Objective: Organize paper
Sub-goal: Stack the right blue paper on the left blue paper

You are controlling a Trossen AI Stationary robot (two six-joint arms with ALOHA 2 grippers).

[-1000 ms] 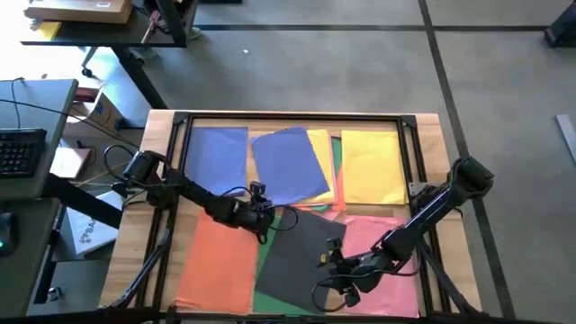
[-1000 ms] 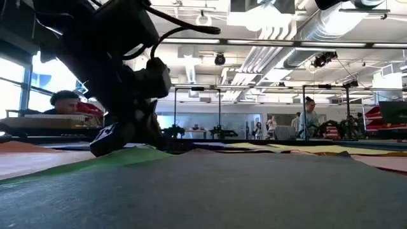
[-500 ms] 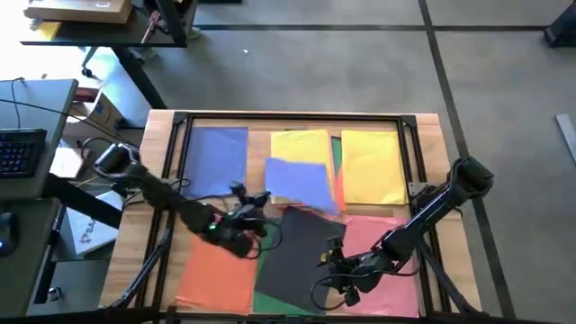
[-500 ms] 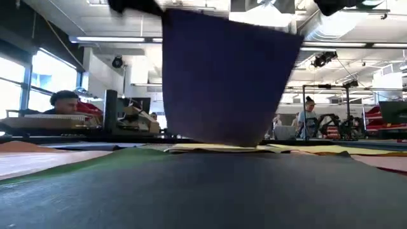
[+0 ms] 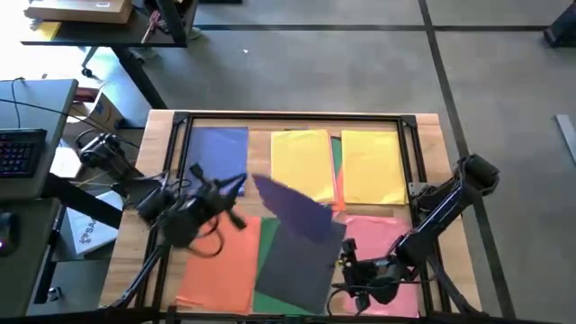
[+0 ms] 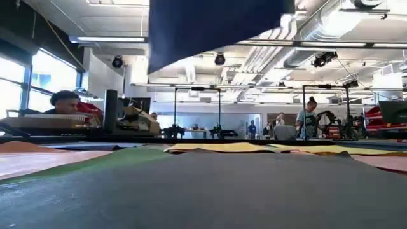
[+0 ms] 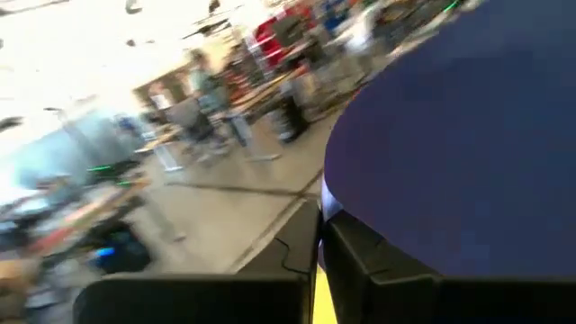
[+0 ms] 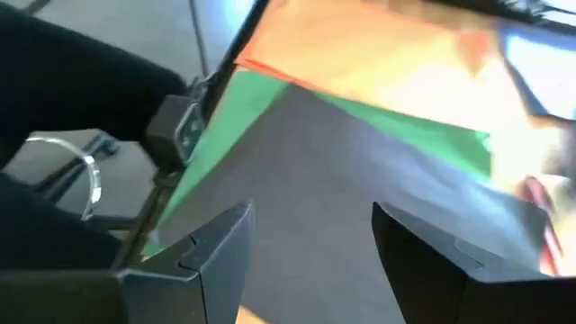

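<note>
My left gripper (image 5: 236, 186) is shut on a blue sheet of paper (image 5: 297, 211), which floats above the table's middle and shows at the top of the low view (image 6: 216, 25). Another blue sheet (image 5: 216, 153), two yellow sheets (image 5: 301, 160) (image 5: 371, 166), an orange one (image 5: 220, 261), a green one (image 5: 266, 238), a dark grey one (image 5: 301, 265) and a pink one (image 5: 378, 236) lie flat on the table. My right gripper (image 8: 310, 252) hovers open just above the dark grey sheet (image 8: 342, 180), near its right edge. My left gripper pinches the blue sheet at its left edge (image 7: 331, 200) between its two fingers, coming from the table's left side. The sheet is lifted clear of the table and hangs out toward the right, sagging a little.
A black metal frame (image 5: 180, 121) runs around the table's top, with posts at the corners. A green strip (image 5: 336, 151) shows between the two yellow sheets. Desks with a keyboard (image 5: 20, 148) stand off the table's left side.
My left gripper has drawn back toward the table's left edge and risen, taking the blue sheet with it. The sheet lay flat on the left yellow sheet, then stood up on its far edge, and now hangs clear. My right gripper has shifted slightly toward the table's right edge.
</note>
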